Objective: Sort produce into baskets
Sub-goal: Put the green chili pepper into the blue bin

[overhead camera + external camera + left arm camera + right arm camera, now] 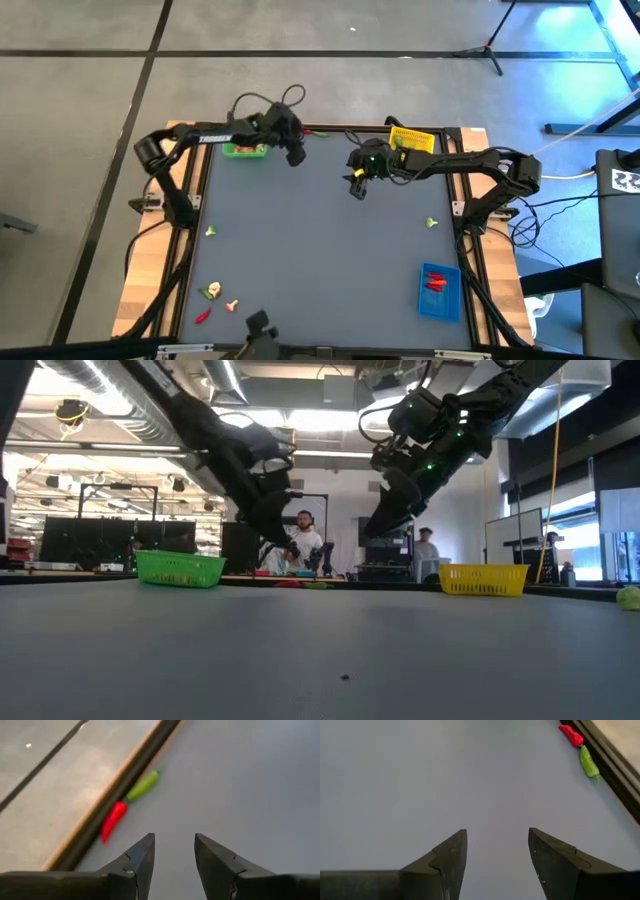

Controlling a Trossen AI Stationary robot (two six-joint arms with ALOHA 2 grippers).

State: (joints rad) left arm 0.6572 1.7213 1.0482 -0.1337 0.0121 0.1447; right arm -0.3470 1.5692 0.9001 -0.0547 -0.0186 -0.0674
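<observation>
Seen from overhead, the grey bench (320,240) carries three baskets: the green basket (245,150) at about 11 o'clock on the far edge, the yellow basket (411,139) at about 1 o'clock on the same edge, and the blue basket (439,291) at about 4 o'clock near the right side, with red pieces (435,282) lying in it. The left end effector (296,155) hangs just beside the green basket, at its 3 o'clock side; its wrist camera shows the fingers (142,857) spread with nothing between them, above bare bench. Ahead of them a red chili (113,820) and a green chili (143,785) lie end to end, touching or nearly so, against the dark rail at the bench's far edge. The right end effector (358,187) hovers near 12 o'clock of the bench, at the yellow basket's 8 o'clock, its fingers (451,855) also spread and empty. Loose produce remains: a green piece (431,222) near the right edge at 3 o'clock, another green piece (211,232) near the left edge at 9 o'clock, and a cluster (218,300) of pale, green and red pieces at about 7 o'clock. In the low view a person (304,543) shows in the room beyond the bench.
</observation>
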